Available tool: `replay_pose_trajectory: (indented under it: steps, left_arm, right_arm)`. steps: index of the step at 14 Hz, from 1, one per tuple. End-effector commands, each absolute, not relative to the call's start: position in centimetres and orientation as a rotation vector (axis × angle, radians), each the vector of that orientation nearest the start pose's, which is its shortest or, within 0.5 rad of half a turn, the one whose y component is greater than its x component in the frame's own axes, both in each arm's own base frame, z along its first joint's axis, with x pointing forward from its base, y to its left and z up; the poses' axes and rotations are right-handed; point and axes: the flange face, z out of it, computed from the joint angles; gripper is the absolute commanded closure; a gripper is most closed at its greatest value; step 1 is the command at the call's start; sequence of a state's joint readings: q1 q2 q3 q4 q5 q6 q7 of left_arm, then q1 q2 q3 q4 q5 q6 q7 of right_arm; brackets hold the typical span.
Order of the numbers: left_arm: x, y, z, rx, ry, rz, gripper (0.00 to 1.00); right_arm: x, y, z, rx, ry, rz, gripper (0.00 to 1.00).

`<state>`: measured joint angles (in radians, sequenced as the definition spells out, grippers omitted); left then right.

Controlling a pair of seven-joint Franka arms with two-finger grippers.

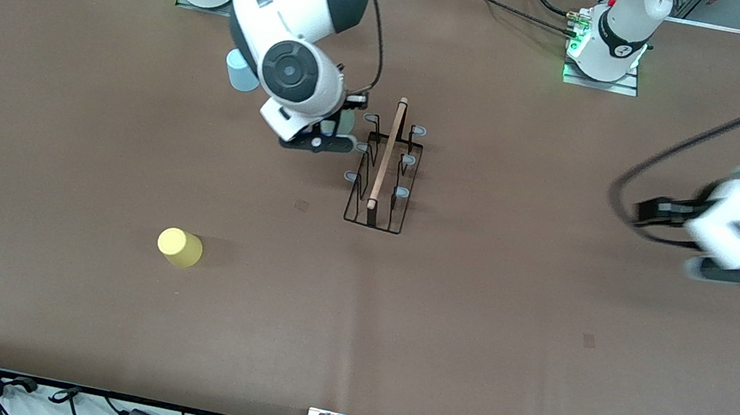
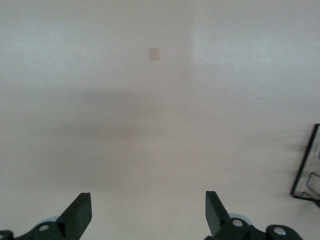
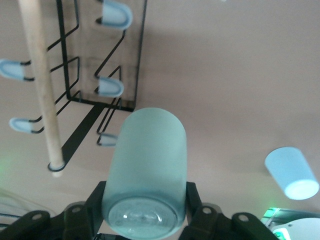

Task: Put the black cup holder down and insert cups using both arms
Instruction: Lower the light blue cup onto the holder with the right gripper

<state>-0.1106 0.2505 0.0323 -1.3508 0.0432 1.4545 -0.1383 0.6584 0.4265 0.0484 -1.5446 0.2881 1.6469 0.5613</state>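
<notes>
While the rack (image 1: pixel 384 168) stands mid-table, the right gripper (image 3: pixel 145 210) hovers beside its pegs, fingers clenched on a pale green cup (image 3: pixel 145 170); the blue cup (image 1: pixel 240 71) sits near the right arm's base; the yellow cup (image 1: pixel 179 247) lies nearer the camera; the left gripper (image 2: pixel 147 215), fingers spread and empty, hangs over bare table (image 1: pixel 543 342).

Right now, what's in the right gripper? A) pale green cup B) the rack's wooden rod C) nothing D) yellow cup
A: the right gripper is shut on the pale green cup beside the black cup holder; the yellow cup stands alone on the table.
</notes>
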Motion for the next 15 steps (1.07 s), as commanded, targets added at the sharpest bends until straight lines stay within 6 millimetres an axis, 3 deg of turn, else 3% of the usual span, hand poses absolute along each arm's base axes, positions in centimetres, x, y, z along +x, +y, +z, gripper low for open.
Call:
replay_pose_trajectory:
  steps: [1, 4, 8, 15]
  left_arm:
    - [60.1, -1.8, 56.0, -3.118, -0.095, 0.267, 0.00]
    - [57.3, -0.5, 55.3, -3.170, -0.129, 0.141, 0.00]
    - [57.5, -1.0, 56.5, -3.079, -0.099, 0.099, 0.00]
    - [57.4, -0.5, 56.8, -3.128, -0.153, 0.108, 0.00]
  right_arm:
    - [46.5, 44.8, 39.1, -3.005, -0.076, 0.689, 0.71]
    - [45.6, 46.1, 38.3, -3.010, -0.106, 0.688, 0.71]
    - [45.7, 46.2, 37.8, -3.003, -0.099, 0.693, 0.71]
    - [45.8, 46.7, 36.9, -3.001, -0.097, 0.678, 0.71]
